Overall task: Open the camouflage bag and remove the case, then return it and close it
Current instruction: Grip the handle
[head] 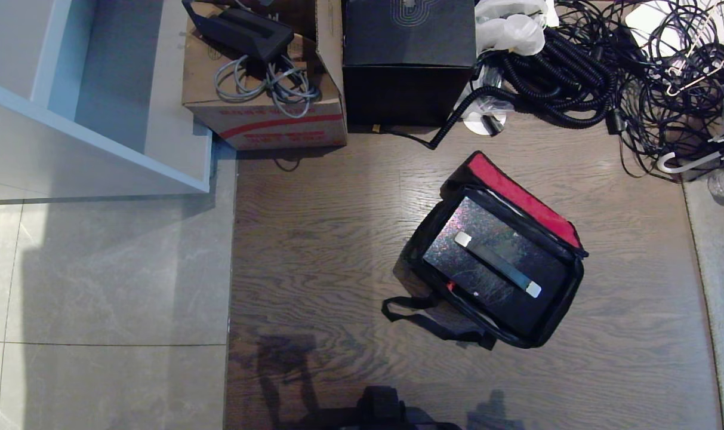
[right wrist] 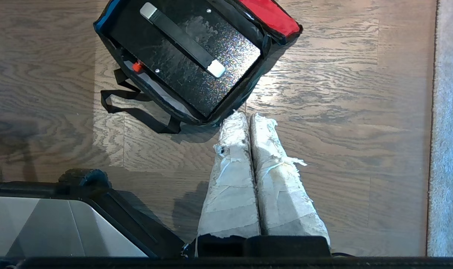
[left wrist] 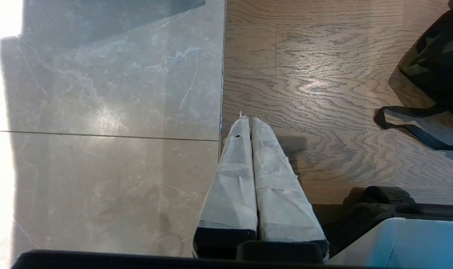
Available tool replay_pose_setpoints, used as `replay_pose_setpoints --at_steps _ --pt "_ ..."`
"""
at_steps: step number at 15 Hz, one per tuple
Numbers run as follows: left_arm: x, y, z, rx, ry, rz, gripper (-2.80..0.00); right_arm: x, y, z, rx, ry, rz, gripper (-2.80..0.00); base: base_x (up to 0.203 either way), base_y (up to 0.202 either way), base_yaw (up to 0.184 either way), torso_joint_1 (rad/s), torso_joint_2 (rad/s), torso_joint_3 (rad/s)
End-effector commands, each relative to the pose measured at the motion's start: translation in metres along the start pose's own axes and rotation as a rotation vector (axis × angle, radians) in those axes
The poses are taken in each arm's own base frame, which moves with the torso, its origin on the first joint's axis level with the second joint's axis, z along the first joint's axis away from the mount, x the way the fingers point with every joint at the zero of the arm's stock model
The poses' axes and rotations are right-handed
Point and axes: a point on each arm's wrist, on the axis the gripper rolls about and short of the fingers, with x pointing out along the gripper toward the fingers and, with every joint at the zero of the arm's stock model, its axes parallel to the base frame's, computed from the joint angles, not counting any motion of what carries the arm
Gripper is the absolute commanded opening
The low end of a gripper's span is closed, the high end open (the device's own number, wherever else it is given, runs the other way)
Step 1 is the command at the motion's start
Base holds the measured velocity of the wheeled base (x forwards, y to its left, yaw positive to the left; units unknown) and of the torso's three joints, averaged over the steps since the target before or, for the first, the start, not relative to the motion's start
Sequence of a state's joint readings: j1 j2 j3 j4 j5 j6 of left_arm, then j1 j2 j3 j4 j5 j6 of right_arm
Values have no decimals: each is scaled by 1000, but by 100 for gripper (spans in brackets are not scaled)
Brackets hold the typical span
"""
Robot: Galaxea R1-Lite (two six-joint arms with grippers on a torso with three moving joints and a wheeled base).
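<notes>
The camouflage bag (head: 561,310) sits on the wooden floor, right of centre, with its lid folded back and the red lining (head: 520,200) showing. The case (head: 466,269), black and glittery with a strap handle, lies inside it. A red zip pull (right wrist: 137,67) shows at the bag's rim. Neither gripper appears in the head view. My right gripper (right wrist: 247,116) hangs shut and empty just off a corner of the bag (right wrist: 275,15), with the case (right wrist: 226,56) in sight. My left gripper (left wrist: 250,119) is shut and empty over the seam between tile and wood, well away from the bag (left wrist: 435,63).
A cardboard box (head: 266,113) with cables and a plain black box (head: 408,60) stand at the back. Tangled black cables (head: 636,77) fill the back right. A white cabinet (head: 99,119) stands at the left, grey carpet (head: 720,298) runs along the right, and the bag's strap (head: 421,316) trails on the floor.
</notes>
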State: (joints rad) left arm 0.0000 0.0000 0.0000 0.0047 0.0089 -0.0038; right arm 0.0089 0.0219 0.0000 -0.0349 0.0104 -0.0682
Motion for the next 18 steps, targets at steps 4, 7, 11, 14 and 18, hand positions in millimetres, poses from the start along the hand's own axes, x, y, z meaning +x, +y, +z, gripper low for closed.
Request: replay_pose_setpoints --at_steps 4,7,11,14,18 --pt "0 0 0 0 0 0 -280 1 0 -4 -1 17 2 -280 0 0 0 0 0 0" --pt "0 0 0 0 0 0 -280 1 0 -4 -1 17 2 -280 0 0 0 0 0 0" --pt "0 0 0 0 0 0 -280 1 0 -4 -1 17 2 -280 0 0 0 0 0 0" --pt "0 0 0 -1 0 0 -280 1 0 -4 -1 17 2 -280 0 0 0 0 0 0" --pt "0 0 0 -1 0 0 -280 1 0 -4 -1 17 2 -280 0 0 0 0 0 0"
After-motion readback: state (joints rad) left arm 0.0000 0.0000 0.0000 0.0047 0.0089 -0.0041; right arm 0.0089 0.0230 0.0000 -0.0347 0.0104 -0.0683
